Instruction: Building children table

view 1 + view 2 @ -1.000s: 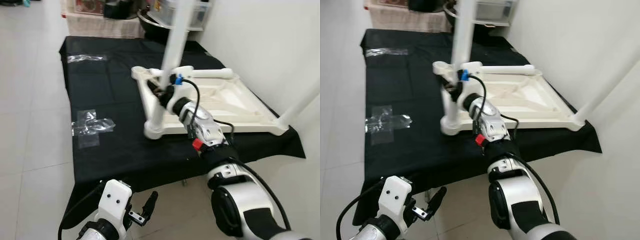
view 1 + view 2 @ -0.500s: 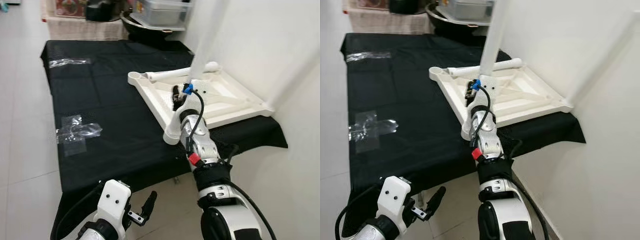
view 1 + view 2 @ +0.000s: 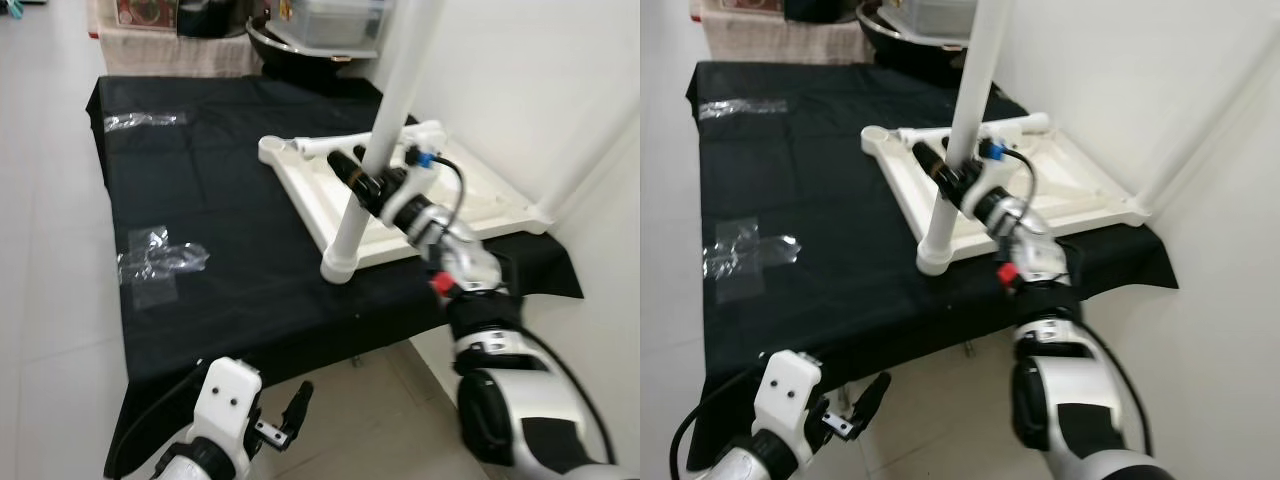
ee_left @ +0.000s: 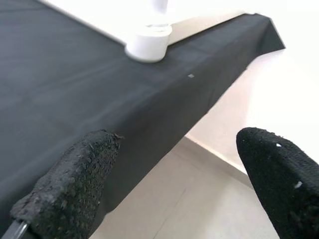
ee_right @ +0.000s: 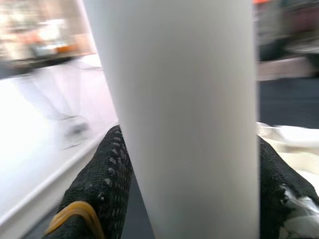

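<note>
Bright, even indoor light; right wrist view blurred up close.

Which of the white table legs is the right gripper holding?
The upright white plastic leg at the near corner of the upside-down white tabletop; the right gripper clamps it. Another leg stands at the right corner; a third lies flat.

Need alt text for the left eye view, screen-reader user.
The right gripper is shut on an upright white table leg standing in a corner socket of an upside-down white tabletop, which lies on a black cloth. Strips of clear tape are stuck on the cloth, and the left gripper hangs idle below the cloth's near edge.
</note>
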